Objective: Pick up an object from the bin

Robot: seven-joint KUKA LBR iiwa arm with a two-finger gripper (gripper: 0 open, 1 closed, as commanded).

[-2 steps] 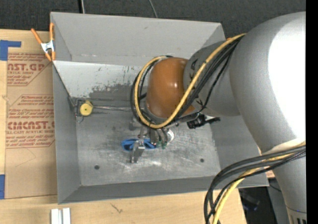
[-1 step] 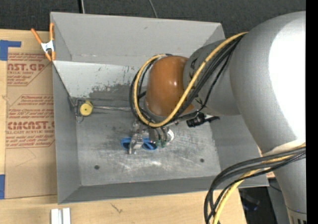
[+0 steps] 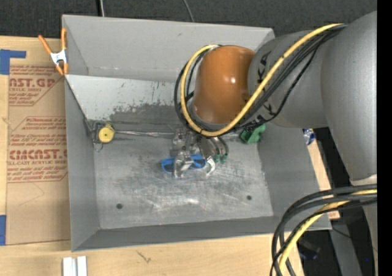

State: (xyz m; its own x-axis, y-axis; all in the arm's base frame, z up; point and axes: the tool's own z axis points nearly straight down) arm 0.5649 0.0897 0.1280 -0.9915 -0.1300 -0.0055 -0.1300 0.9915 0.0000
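Camera view: The arm (image 3: pixel 331 73) enters the grey metal bin (image 3: pixel 122 198) from the right. Its orange dome-shaped cover (image 3: pixel 223 85) and looped cables hide most of the wrist. The gripper (image 3: pixel 187 160) sits low, at the bin floor and just right of the floor's centre. It is directly over a small blue object (image 3: pixel 167 165), part of which shows to the gripper's left side. Whether the gripper is released, clenched or grasping cannot be told, because its metal parts and the object overlap. A pale item with a green spot lies just beside the gripper on its right; its kind cannot be told.

A small yellow round piece (image 3: pixel 106 134) rests at the foot of the left wall, well apart from the gripper. A green object (image 3: pixel 253 134) lies near the back right, partly under the arm.

Procedure note (judgement): the step in hand appears to be the grasp at the blue object.
- Centre the object in the gripper before closing.
- Keep the neighbouring pale item outside the grasp.
- Close fully before any lift.
- Raise straight up, clear of the sloped walls.
- A hold on one end only may let the object swing or slip.
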